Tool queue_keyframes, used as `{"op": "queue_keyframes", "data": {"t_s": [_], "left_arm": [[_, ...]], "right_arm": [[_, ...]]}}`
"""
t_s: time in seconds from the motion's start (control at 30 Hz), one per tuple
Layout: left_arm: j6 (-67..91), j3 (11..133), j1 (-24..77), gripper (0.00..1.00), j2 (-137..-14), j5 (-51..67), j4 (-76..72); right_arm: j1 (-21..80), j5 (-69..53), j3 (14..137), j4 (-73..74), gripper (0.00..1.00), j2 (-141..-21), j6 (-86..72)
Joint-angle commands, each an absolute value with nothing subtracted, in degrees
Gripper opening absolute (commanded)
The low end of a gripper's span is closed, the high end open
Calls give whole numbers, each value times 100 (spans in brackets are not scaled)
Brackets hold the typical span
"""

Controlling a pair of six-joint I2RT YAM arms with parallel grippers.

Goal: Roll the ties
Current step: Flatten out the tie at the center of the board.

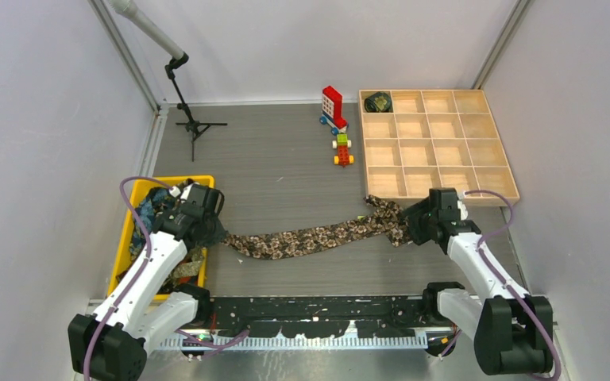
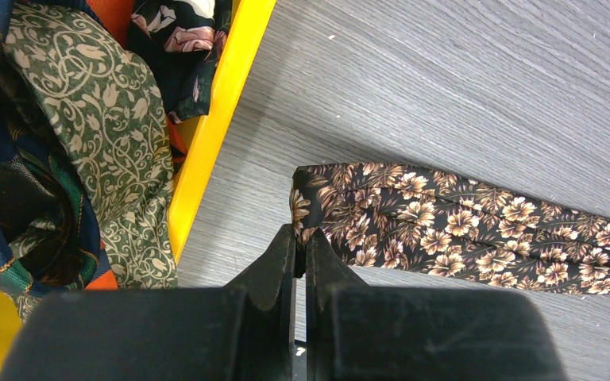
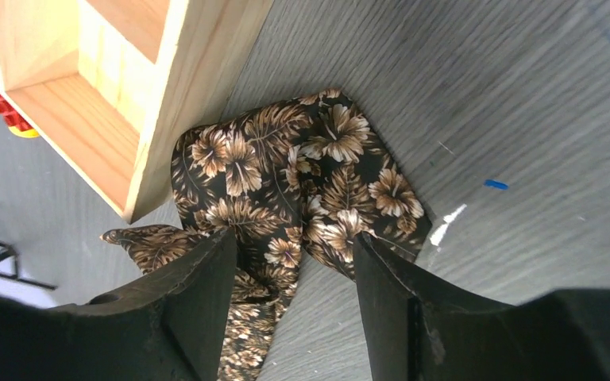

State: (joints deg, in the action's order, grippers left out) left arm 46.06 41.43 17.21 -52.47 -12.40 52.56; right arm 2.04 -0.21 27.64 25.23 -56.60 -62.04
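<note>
- Grey wood-grain table fills the floor of a white-walled booth, with both arm bases bolted at its near edge.
- A pale wooden tray divided into square compartments sits at the far right of the table; in the right wrist view its near left corner lies against the tie's wide end.
- A yellow plastic bin stands at the near left, heaped with loose patterned ties; the left wrist view shows a green scrollwork tie on top, inside the yellow rim.
- A long black necktie with tan flowers stretches across the table between the two grippers. Its narrow end is beside the bin, and its wide end is folded over itself by the tray.
- The left gripper has its fingers pressed nearly together, tips touching the near edge of the tie's narrow end. Fabric is pinched between them.
- The right gripper is spread wide, one finger on each side of the folded wide end, and clamps nothing.
- A small black tripod stand is at the far left.
- Red-and-white toy bricks stand just left of the tray.
- A small dark round bundle sits in the tray's far left corner compartment.
</note>
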Motion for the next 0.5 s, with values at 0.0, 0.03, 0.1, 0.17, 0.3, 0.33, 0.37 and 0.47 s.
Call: {"op": "queue_keyframes", "data": {"t_s": [0.0,0.03,0.1,0.17,0.3,0.33,0.37,0.47], "left_arm": [[4595,4131,1688,0,-5117,-1283,5133],[4596,4131,1688,0,-5113,-1290,5135],[4605,4125,1688,0,-5091,-1292,5135],[4605,4123,1688,0,-5089,-1293,5138],[4616,4131,1688,0,-5085,-1305,5150],[4615,4131,1688,0,-5084,-1309,5146],[4614,4131,1688,0,-5073,-1317,5148],[4622,4131,1687,0,-5078,-1331,5156]], "right_arm": [[-226,-822,2388,975,59,-5789,-6472],[-296,-927,2349,822,58,-5885,-6459],[-386,-1053,2339,582,57,-6094,-6419],[-432,-1100,2322,375,55,-6261,-6410],[-491,-1184,2288,42,49,-6569,-6434],[-500,-1199,2279,27,48,-6627,-6435],[-507,-1208,2283,-104,46,-6682,-6435],[-527,-1242,2281,-233,42,-6843,-6435]]}}
